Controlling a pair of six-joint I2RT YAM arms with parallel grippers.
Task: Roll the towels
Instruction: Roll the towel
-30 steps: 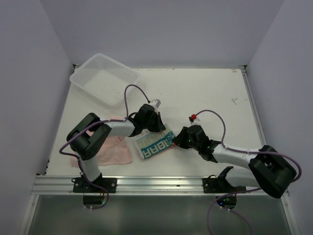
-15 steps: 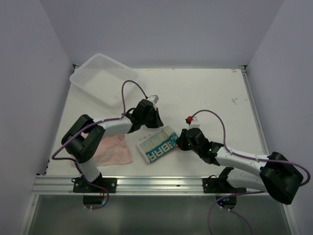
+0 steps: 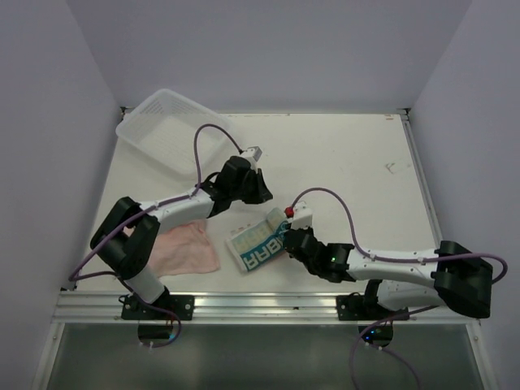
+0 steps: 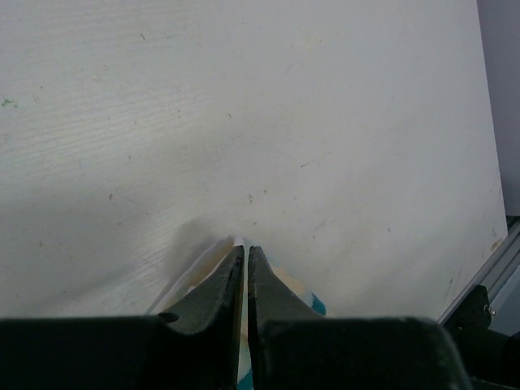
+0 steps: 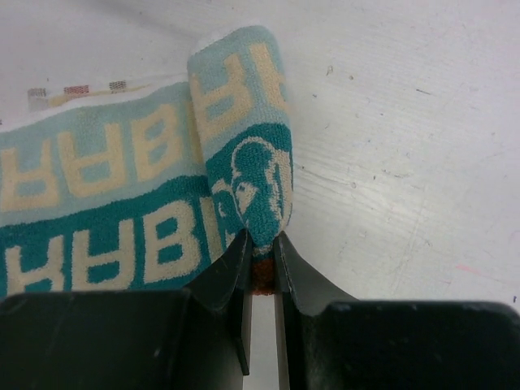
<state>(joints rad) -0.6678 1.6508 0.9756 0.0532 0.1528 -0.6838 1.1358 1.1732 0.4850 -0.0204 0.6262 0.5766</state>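
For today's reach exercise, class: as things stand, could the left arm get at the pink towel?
Probably yes, but not at once. The pink towel lies uncovered near that arm's base, yet the left gripper is shut and must open first.

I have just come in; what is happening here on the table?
The teal printed towel is being rolled. The left end effector hovers empty by its far end, and the right end effector pinches the right edge, which is curled over like the start of a roll. The pink towel lies untouched beside it; a basket sits at the far left corner.
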